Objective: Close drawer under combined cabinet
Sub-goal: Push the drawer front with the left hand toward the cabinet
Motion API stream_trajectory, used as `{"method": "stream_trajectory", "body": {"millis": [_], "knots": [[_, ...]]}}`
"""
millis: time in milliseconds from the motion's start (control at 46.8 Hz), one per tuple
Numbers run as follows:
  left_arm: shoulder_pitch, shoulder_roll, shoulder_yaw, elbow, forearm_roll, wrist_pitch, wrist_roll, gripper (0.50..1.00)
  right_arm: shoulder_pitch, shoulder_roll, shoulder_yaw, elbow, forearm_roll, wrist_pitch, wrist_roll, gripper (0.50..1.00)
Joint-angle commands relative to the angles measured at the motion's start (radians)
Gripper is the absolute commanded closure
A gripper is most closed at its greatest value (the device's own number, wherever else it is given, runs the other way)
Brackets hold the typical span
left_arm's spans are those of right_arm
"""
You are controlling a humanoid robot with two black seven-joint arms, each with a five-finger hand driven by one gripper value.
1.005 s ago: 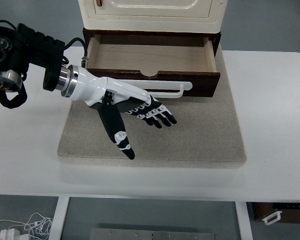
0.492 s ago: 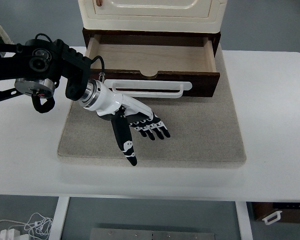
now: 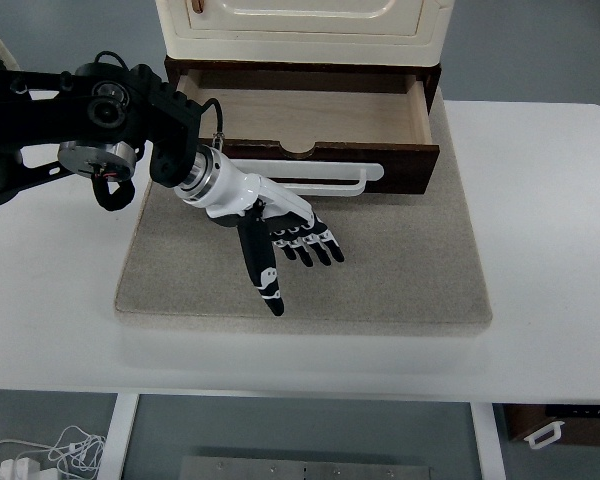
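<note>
From my remote station I see the drawer [image 3: 300, 120] under the cream cabinet [image 3: 302, 25] standing pulled out toward the near side, its wooden interior bare. The drawer sits at the far edge of a grey mat [image 3: 400, 270], which lies on a white table [image 3: 550, 250]. The dark front panel of the drawer carries a long white handle [image 3: 325, 178] running left to right along its near face.

The left arm [image 3: 80, 125] enters from the left edge; its black joint housing lies over the far left part of the table. The left hand [image 3: 280, 225] extends from a white wrist section toward the right and near side, above the mat, just in front of the drawer's front panel. Its four fingers [image 3: 315, 245] are extended, slightly bent and close together, holding nothing. The thumb [image 3: 262, 275] points toward the near edge of the mat, well apart from the other fingers. The back of the wrist lies close to the left part of the handle; I cannot tell whether it touches. The fingertips are clear of the front panel.

A white cable [image 3: 50, 450] lies on the floor at the near left.
</note>
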Motion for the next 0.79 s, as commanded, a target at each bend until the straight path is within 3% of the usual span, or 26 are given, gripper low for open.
{"method": "stream_trajectory", "body": {"millis": [0, 770], "knots": [[-0.001, -0.019, -0.001, 0.027, 0.001, 0.001, 0.008, 0.500, 0.001, 0.000, 0.000, 0.000, 0.000, 0.000, 0.000, 0.548], [0.013, -0.062, -0.046, 0.158, 0.065, 0.031, 0.008, 0.500, 0.000, 0.000, 0.000, -0.001, 0.000, -0.001, 0.000, 0.548]]}}
